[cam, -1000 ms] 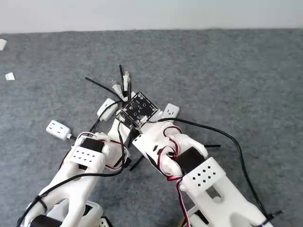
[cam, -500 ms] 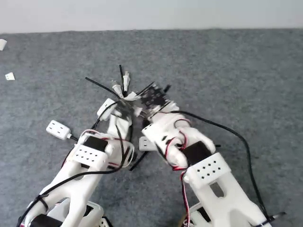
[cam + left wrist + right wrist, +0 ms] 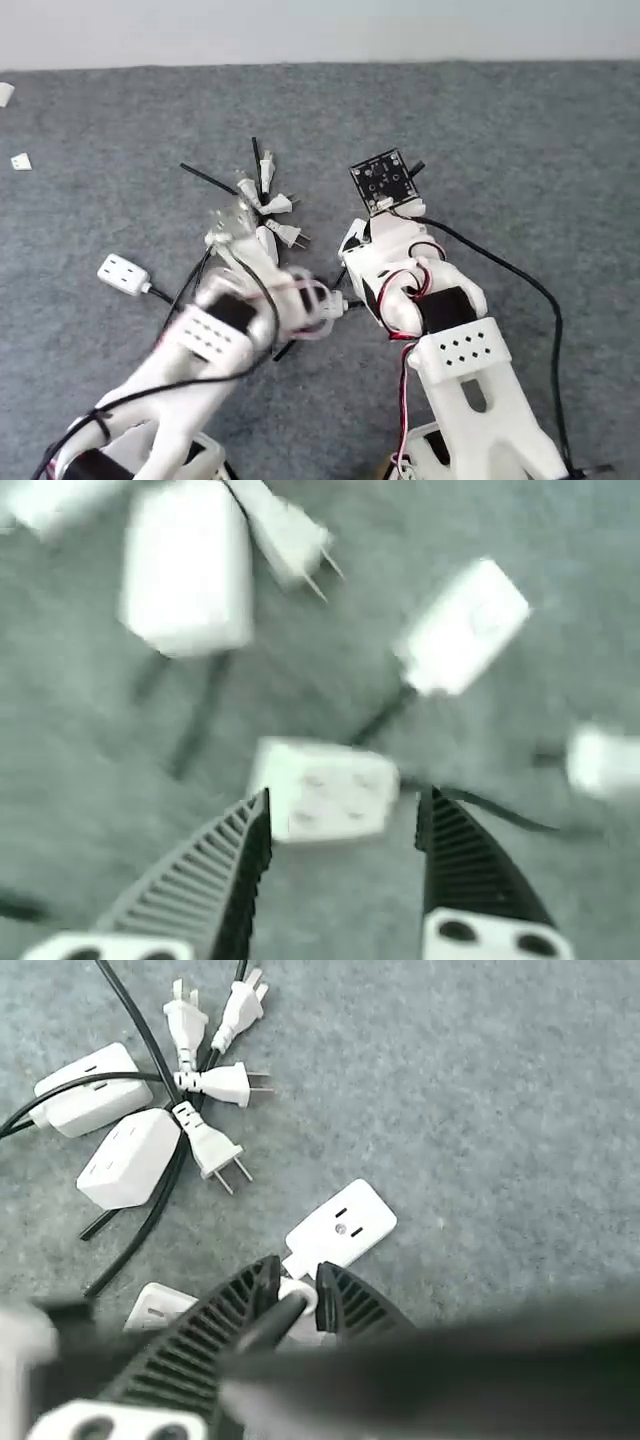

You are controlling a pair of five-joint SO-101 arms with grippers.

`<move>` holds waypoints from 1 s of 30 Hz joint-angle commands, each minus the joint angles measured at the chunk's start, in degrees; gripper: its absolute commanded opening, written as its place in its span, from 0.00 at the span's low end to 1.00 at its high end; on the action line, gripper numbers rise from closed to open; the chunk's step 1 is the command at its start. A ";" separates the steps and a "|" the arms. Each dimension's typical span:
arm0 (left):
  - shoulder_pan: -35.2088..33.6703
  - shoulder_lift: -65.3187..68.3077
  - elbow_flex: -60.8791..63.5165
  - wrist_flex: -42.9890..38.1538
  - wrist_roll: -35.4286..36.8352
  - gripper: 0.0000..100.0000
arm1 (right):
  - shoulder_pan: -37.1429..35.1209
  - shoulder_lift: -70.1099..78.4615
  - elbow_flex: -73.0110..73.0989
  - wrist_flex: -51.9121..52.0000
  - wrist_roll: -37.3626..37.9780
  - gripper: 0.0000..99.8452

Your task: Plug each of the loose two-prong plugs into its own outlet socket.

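Two-prong plugs [image 3: 225, 1082]: four, loose, clustered on the grey carpet [image 3: 480, 1080] with prongs fanned outward, none seated. Left gripper [image 3: 343, 800] hangs with jaws spread over a white outlet block [image 3: 310, 785], probably lining up to take it. Right gripper [image 3: 296, 1265]: jaws drawn to a slit at the cord end of a flat outlet socket [image 3: 340, 1223]; pinch not confirmed. Versus 1.0 s ago: right arm has swung off the cluster toward its own side; left arm has turned inward, motion-blurred.

Prob. robotics lab: 3D-printed arms [image 3: 450, 350] on grey felt mat [image 3: 540, 140], bare white wall [image 3: 320, 30].
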 commanded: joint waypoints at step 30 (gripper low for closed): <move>2.46 20.31 -6.73 -9.41 7.82 0.20 | 0.31 0.31 -3.96 -1.10 1.32 0.01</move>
